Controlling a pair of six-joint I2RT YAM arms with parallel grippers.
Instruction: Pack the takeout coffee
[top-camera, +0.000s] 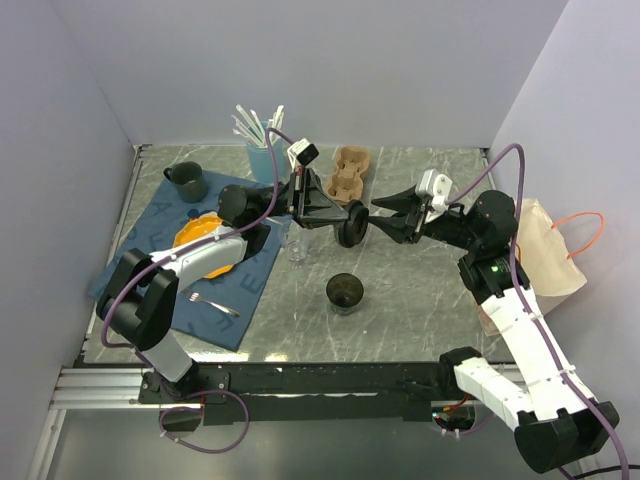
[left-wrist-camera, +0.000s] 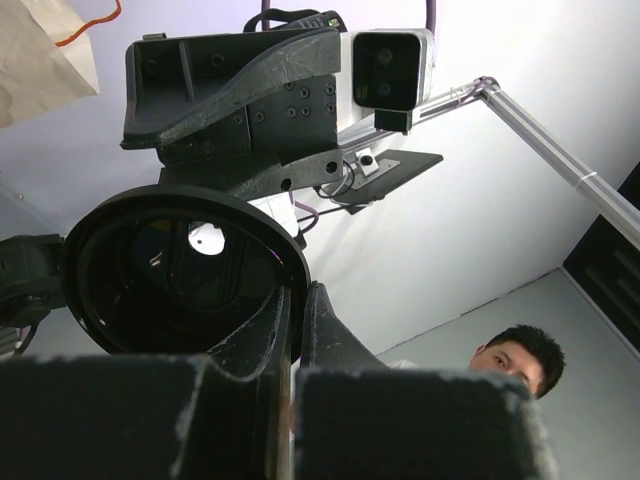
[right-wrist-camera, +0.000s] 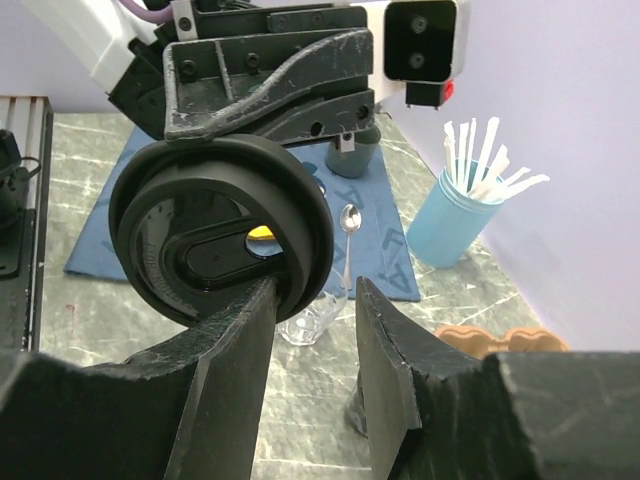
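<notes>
Black lid: the round black plastic lid (top-camera: 351, 225) is hanging on edge in the air above the middle of the tabletop, off its cup.
Left gripper: the left gripper (left-wrist-camera: 297, 300) is clamping the lid's rim, with its fingers almost together and only the thin rim between them.
Right gripper: the right gripper (right-wrist-camera: 315, 295) is facing the lid from the right with its fingers spread apart. The lid's lower edge is sitting just beside one finger, and I cannot tell whether they are touching.
Cup: the small black tapered disposable cup (top-camera: 344, 291) is standing upright and uncovered on the grey marbled tabletop (top-camera: 430, 300), nearer than both grippers.
Glass: a clear drinking glass (top-camera: 295, 245) is standing left of the cup, by the right edge of a blue cloth (top-camera: 160, 215).
Cloth: a dark green mug (top-camera: 187, 180) is sitting at its far end, an orange plate (top-camera: 200, 235) is lying partly under the left arm, and a metal fork (top-camera: 215, 303) is lying near.
Far edge: a light blue tumbler of white stirrers (top-camera: 262, 155) is standing beside a brown cardboard cup carrier (top-camera: 348, 172).
Right edge: a beige paper bag (top-camera: 548, 255) is sitting behind the right arm.
</notes>
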